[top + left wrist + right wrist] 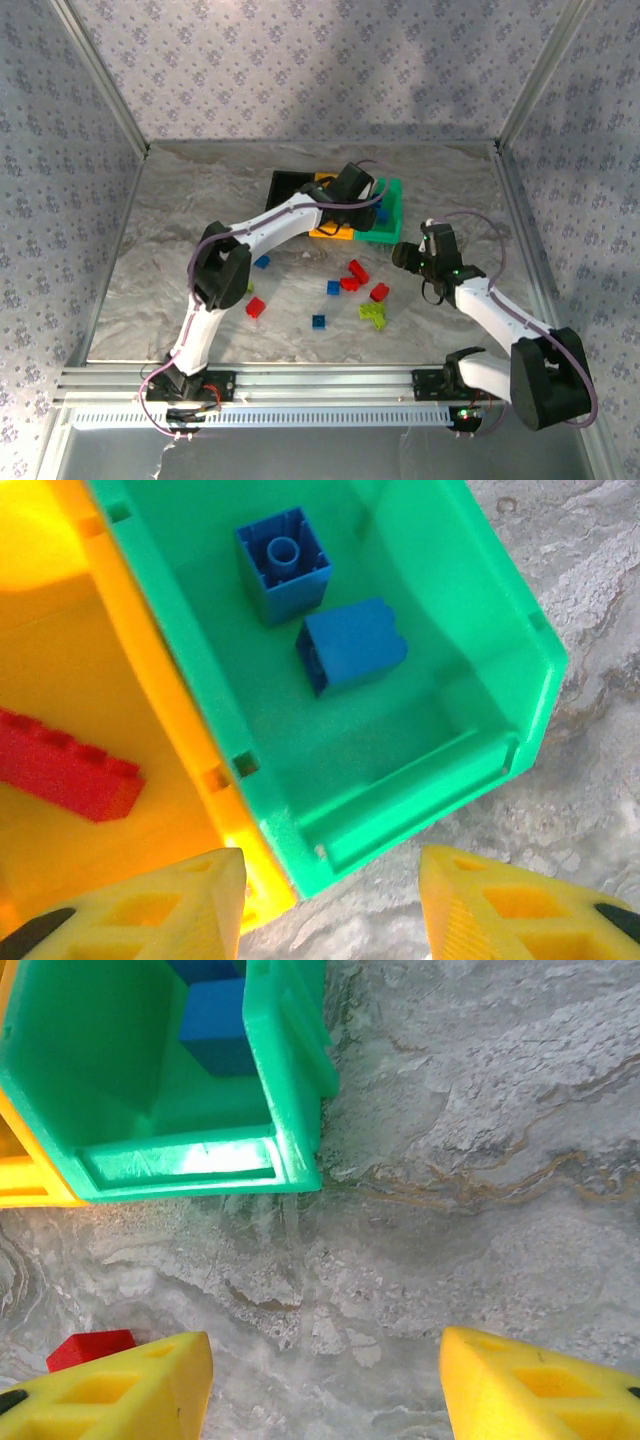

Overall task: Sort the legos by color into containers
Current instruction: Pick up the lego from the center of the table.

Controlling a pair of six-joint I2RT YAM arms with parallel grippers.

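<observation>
Left gripper (330, 912), spread and empty, above green bin (490, 610) holding two blue legos (350, 645); right gripper (325, 1390) spread over table (480, 1110).

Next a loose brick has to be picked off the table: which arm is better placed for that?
Right. The right pincer, open, hangs over the table beside a red brick, close to the other loose bricks. The left pincer, also open, is out over the green bin, farther from them.

Just ahead of the left gripper (330, 885), the green bin (480, 630) holds two blue bricks (350, 645). To its left, the orange bin (60, 660) holds a red brick (65, 770), with the black bin (290, 185) farther left. Loose bricks (350, 280) in red, blue and lime lie scattered left of the right gripper (407, 256).
</observation>
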